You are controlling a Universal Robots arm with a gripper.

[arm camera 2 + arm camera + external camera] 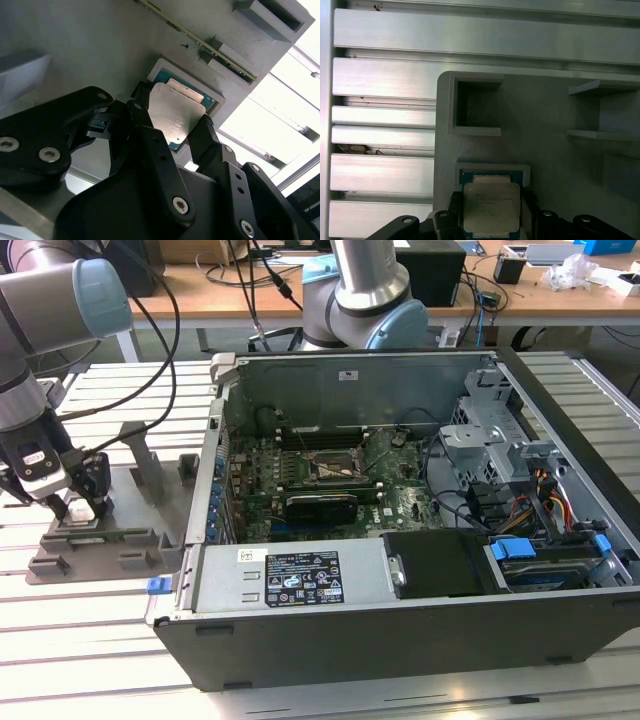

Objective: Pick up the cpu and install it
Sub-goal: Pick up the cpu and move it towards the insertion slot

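Observation:
The cpu (176, 111), a flat square chip with a silver lid, sits at the pocket of the grey fixture tray (545, 150) and also shows from above in the first wrist view (492, 206). My gripper (171, 115) has its black fingers (142, 120) pressed against two opposite edges of the chip, shut on it. In the exterior view the gripper (84, 508) is low over the tray (100, 548) at that view's left, well away from the motherboard socket (330, 468) inside the open computer case (400, 610).
The tray has raised grey posts (145, 455) and recesses (475, 107) near the pocket. It rests on a slatted aluminium table (380, 75). The case's tall side wall (215, 470) stands between tray and motherboard. Drive cages and cables (500, 460) fill the case's right side.

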